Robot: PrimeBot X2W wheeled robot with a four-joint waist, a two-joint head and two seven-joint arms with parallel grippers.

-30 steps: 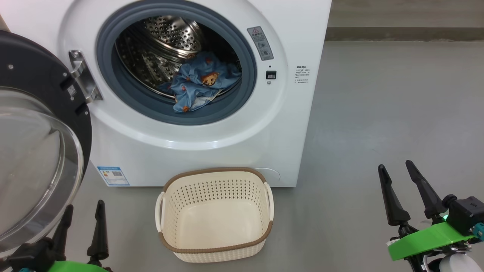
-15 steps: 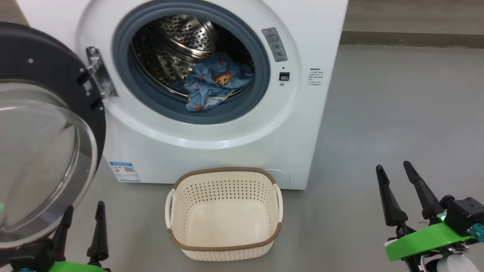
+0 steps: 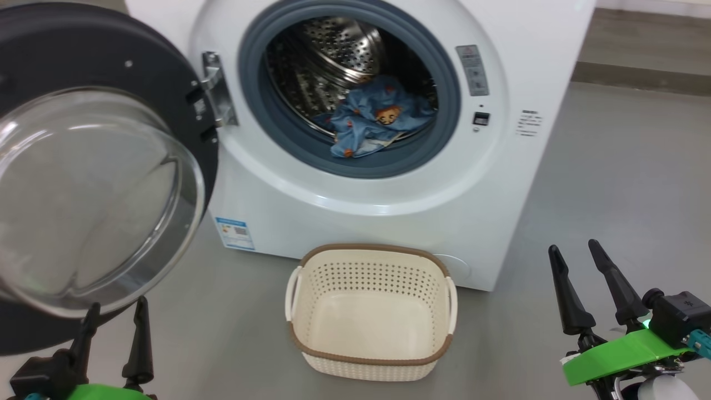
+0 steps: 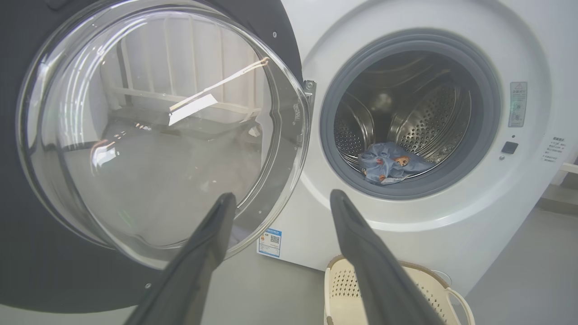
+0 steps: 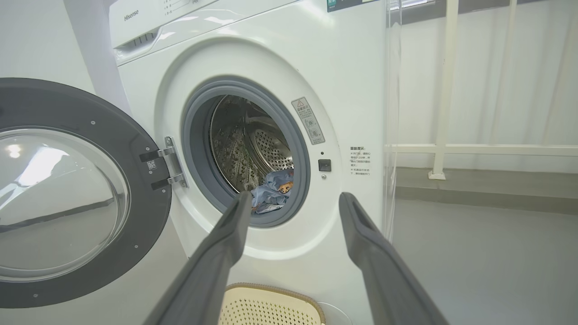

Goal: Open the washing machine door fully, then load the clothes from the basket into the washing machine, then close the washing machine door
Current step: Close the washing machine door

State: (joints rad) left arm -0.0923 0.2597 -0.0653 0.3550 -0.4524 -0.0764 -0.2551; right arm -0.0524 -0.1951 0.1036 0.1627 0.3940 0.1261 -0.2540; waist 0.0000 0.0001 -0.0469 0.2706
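Observation:
The white washing machine [image 3: 383,211] stands with its door [image 3: 94,194] swung wide open to the left, its glass bowl bulging toward me. Light blue clothes [image 3: 372,119] with orange prints lie in the steel drum, also seen as clothes [image 4: 388,163] and clothes [image 5: 273,192] in the wrist views. The cream basket [image 3: 369,314] sits on the floor before the machine with nothing inside. My left gripper [image 3: 114,311] hangs open just below the door's [image 4: 153,131] glass. My right gripper [image 3: 572,253] is open at the lower right, well clear of the basket. Both hold nothing.
Grey floor [image 3: 611,183] stretches to the right of the machine. A white railing [image 5: 451,149] and curtain stand behind at the right. The door's hinge [image 3: 214,94] sits left of the grey seal. A blue label [image 3: 234,233] marks the machine's lower front.
The whole head view has shifted, so machine, door and basket sit further right in it; the camera moved. Both grippers stay open but have moved a little.

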